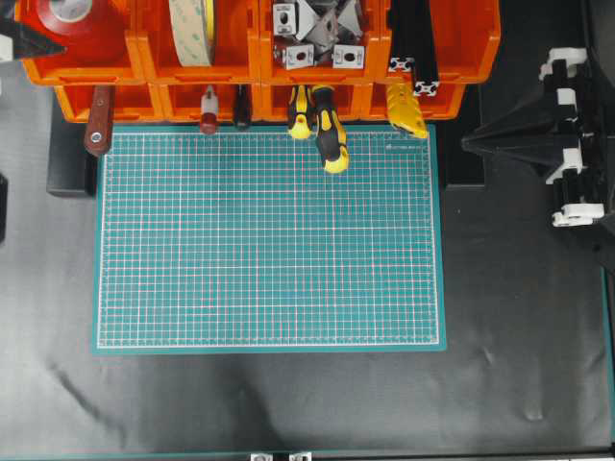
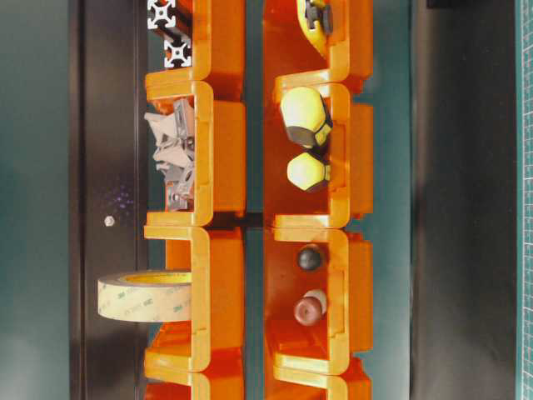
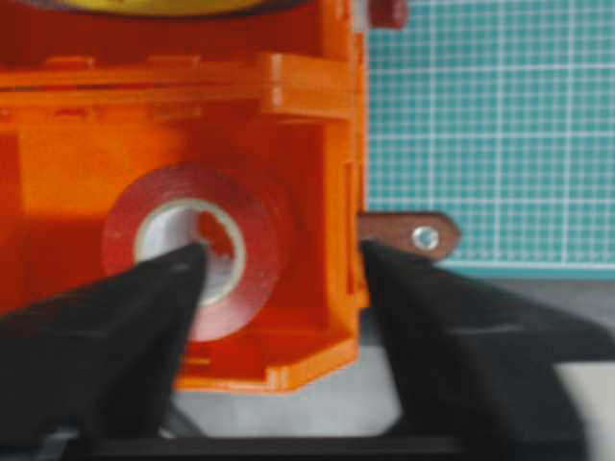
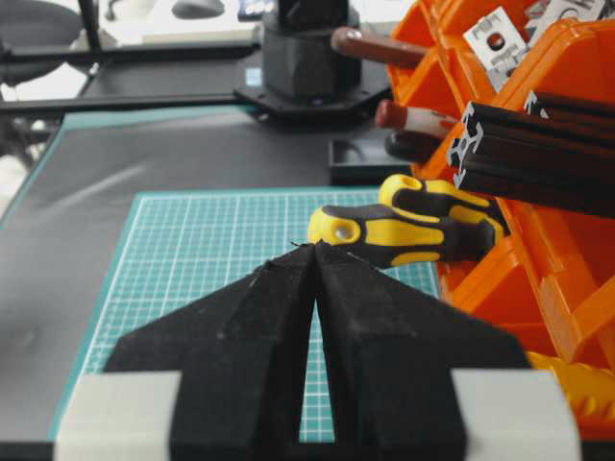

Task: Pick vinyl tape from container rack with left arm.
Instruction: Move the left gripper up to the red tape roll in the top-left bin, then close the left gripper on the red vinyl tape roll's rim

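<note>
The vinyl tape [image 3: 261, 223], a glossy red roll with a white core, lies flat in the end bin of the orange container rack [image 3: 309, 322]. My left gripper [image 3: 281, 252] hovers over it, open. One finger [image 3: 144, 307] points into the roll's core, and the other sits outside the bin's wall. Nothing is gripped. Overhead, the tape [image 1: 94, 36] shows in the top-left bin of the rack [image 1: 144, 60], with a black left finger [image 1: 27, 43] beside it. My right gripper [image 4: 315, 248] is shut and empty, parked at the right [image 1: 468, 142].
A cream tape roll [image 1: 192, 34] stands in the neighbouring bin. Metal brackets [image 1: 317, 34] and black extrusions [image 1: 413, 48] fill the other upper bins. Tool handles stick out of the lower row: a brown one [image 1: 98, 130] and yellow-black screwdrivers [image 1: 327, 130]. A green cutting mat [image 1: 269, 240] lies in front.
</note>
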You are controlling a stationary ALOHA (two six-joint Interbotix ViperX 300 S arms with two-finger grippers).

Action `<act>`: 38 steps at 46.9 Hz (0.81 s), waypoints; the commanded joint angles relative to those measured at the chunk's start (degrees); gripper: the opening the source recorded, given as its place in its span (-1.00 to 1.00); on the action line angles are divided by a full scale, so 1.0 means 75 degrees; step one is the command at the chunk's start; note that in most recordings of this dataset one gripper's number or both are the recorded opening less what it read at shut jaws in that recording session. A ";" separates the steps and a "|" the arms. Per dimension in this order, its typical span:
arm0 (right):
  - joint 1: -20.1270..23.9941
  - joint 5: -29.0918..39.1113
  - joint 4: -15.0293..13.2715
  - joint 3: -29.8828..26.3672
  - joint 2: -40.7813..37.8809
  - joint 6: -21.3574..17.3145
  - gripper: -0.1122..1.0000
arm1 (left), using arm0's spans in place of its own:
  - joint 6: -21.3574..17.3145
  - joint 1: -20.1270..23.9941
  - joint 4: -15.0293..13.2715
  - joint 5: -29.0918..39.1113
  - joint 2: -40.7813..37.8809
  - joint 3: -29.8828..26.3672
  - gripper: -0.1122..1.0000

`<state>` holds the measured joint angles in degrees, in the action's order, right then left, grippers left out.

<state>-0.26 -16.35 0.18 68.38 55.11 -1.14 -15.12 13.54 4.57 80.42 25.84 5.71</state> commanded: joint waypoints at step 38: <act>-0.0012 -0.0012 0.0012 -0.0152 -0.0023 0.0000 -0.79 | 0.0012 0.0352 0.0035 -0.0434 -0.0223 0.0656 0.68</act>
<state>-0.26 -16.26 0.09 68.38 55.20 -1.14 -15.12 15.64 4.57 77.78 23.55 11.16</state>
